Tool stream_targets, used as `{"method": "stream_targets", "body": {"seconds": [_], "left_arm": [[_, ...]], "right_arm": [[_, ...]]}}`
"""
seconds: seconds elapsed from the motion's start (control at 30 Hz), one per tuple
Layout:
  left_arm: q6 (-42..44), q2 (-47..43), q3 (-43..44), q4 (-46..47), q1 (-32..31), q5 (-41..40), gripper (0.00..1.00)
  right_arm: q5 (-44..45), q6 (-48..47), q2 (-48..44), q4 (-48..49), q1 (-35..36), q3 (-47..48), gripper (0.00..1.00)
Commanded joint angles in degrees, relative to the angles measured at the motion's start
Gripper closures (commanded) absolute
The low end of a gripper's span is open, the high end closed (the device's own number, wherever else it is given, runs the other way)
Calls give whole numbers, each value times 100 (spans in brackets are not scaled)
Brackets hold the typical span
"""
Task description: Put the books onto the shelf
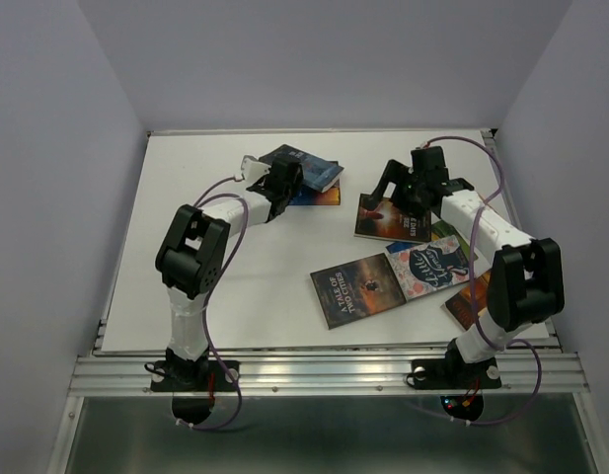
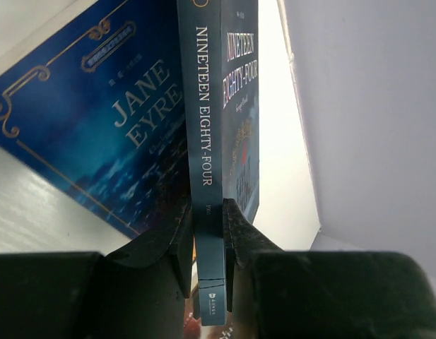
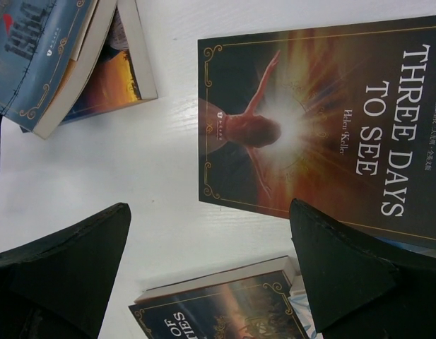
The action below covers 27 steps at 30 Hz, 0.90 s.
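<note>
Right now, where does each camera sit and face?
Top external: above and behind the bases, looking down on the table; left arm and right arm show.
Left wrist: looks along the left pincer, shut on Nineteen Eighty-Four; Jane Eyre alongside.
Right wrist: looks down past the open right pincer at Three Days to See.
Shared: top and right wrist both show Three Days to See.

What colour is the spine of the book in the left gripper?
Dark teal-blue Nineteen Eighty-Four spine, pale lettering; clearest in the left wrist view.
</note>
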Motion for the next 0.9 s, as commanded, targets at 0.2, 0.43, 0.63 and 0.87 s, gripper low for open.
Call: {"method": "stream_targets", "body": {"seconds": [0.2, 0.43, 0.63, 0.87], "left_arm": [[-2128, 107, 1023, -2192, -427, -793, 100], [-3184, 300, 1357, -3001, -690, -1072, 100], [-3852, 705, 2017, -3769, -902, -1091, 100], [-3362, 442, 1631, -3593, -902, -871, 59]], "right_arm": [[-203, -95, 61, 76, -84, -142, 0], [-563, -95, 193, 68, -84, -168, 0], [-643, -104, 79, 68, -84, -300, 0], [-590, -227, 140, 76, -84, -283, 0]]}}
